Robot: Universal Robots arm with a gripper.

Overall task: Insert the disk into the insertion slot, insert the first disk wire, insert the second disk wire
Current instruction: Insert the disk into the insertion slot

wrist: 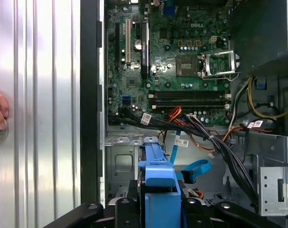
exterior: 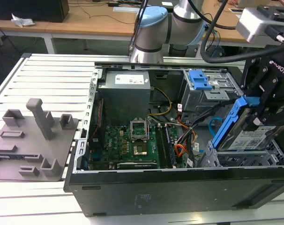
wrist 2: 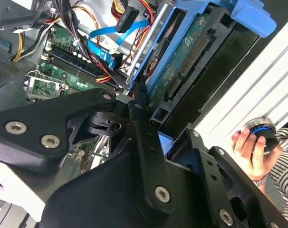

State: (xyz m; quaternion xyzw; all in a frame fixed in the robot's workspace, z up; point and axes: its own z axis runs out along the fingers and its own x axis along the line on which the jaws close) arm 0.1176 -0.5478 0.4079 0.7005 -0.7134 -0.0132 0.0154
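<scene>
My gripper point(exterior: 257, 116) is shut on the disk point(exterior: 242, 136), a silver drive with a white-and-blue label in a bright blue carrier. The disk hangs tilted, its lower end over the insertion slot point(exterior: 226, 160), the silver cage in the case's near corner at the exterior view's right. The second wrist view shows the disk's green underside point(wrist 2: 182, 59) against a black finger point(wrist 2: 140, 114). In the first wrist view the blue carrier point(wrist: 158, 178) sits over the cage's floor point(wrist: 120, 164). The second disk wire point(wrist 2: 103, 42), light blue, loops loose beside the cage point(wrist: 195, 168). The first disk wire point(wrist 2: 126, 16) hangs with its black plug free.
The open computer case point(exterior: 179, 187) lies on a slatted aluminium table point(exterior: 48, 75). A taller grey cage with a blue latch point(exterior: 200, 80) stands behind the slot. A grey fixture point(exterior: 32, 140) sits at the exterior view's left. A person's hand point(wrist 2: 251, 147) rests on the table.
</scene>
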